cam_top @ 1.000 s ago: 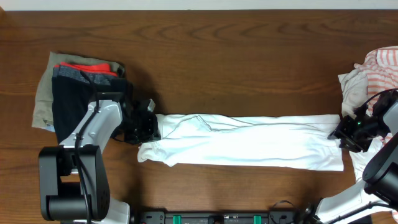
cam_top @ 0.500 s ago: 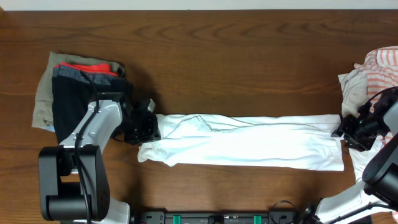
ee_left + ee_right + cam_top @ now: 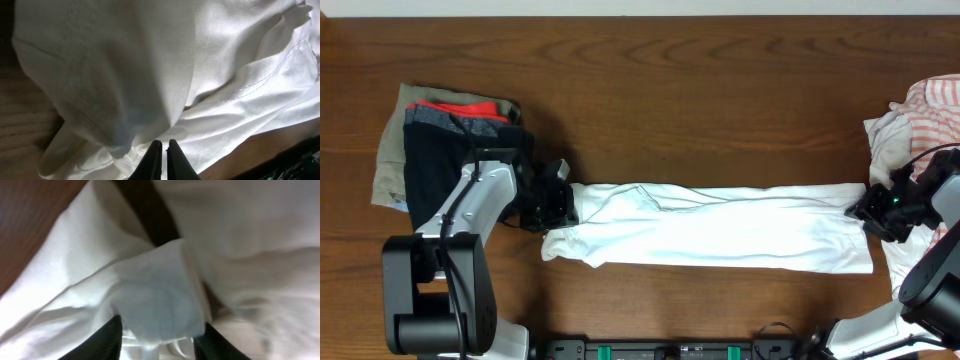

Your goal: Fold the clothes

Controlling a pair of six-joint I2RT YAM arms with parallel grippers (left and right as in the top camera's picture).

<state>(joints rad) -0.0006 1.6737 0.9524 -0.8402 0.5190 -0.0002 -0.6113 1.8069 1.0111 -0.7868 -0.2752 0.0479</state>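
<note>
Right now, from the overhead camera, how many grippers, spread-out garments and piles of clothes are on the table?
Grippers: 2 (left gripper, right gripper)
Spread-out garments: 1 (white trousers)
Piles of clothes: 2 (left stack, right pile)
Total: 5

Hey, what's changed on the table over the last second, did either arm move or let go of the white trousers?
The right gripper drew slightly to the right, then came back left to the end of the white trousers. Trouser fabric is bunched between its fingers now, and no clear release shows. The left gripper, shut at the trousers' other end, the folded pile and the striped garment stayed put.
</note>
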